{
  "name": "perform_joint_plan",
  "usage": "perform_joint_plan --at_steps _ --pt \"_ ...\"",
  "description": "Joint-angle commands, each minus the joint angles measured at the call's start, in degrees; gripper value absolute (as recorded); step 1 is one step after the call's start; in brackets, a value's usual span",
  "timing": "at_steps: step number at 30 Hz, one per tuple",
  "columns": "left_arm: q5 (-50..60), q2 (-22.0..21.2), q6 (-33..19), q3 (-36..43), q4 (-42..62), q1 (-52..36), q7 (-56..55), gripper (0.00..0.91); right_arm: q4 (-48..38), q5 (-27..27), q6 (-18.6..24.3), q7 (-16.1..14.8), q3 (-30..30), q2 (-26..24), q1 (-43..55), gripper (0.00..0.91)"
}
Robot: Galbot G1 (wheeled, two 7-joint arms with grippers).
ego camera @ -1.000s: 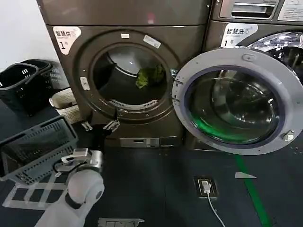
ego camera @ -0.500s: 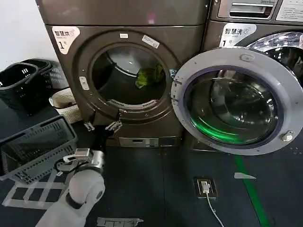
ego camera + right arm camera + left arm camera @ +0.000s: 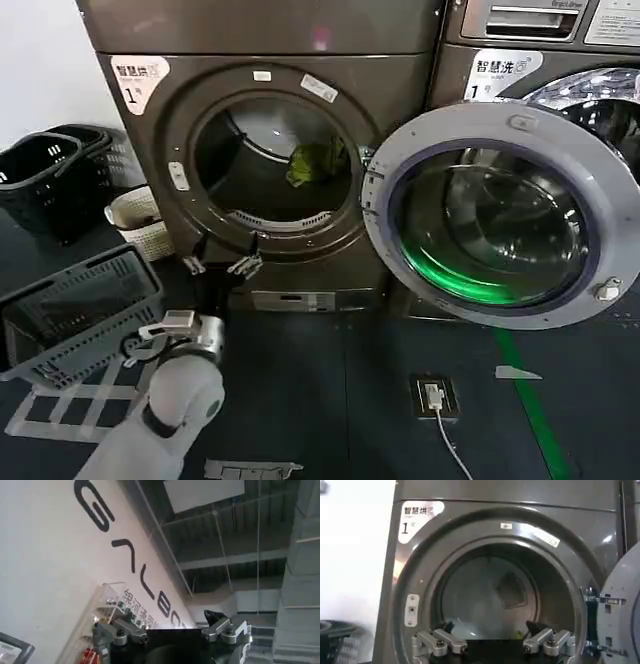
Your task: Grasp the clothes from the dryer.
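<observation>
Clothes [image 3: 316, 162] sit half-shadowed deep inside dryer [image 3: 265, 150] drum.

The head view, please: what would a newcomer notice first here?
Probably the dryer with its round door swung wide to the right, and the small green clothes lying inside the drum toward the right. Next, the left gripper, fingers open, poised at the opening's lower rim.

The dryer [image 3: 270, 160] stands with its round door [image 3: 505, 215] swung wide to the right. The clothes [image 3: 315, 162] lie inside the drum toward its right side. The left gripper [image 3: 222, 264], fingers spread, hovers at the opening's lower left rim.
</observation>
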Motion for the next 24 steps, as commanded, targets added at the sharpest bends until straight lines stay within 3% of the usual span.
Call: perform_joint_plan --at_steps 1,24 --pt "0.0 0.0 0.0 0.2 0.2 -0.2 0.0 0.907 0.0 0.0 0.0 -0.1 0.1 0.0 0.0 0.907" --pt "0.1 0.0 0.0 0.1 -0.1 -0.2 0.1 0.907 0.6 1.5 0.8 -0.6 0.4 0.0 -0.2 0.907"
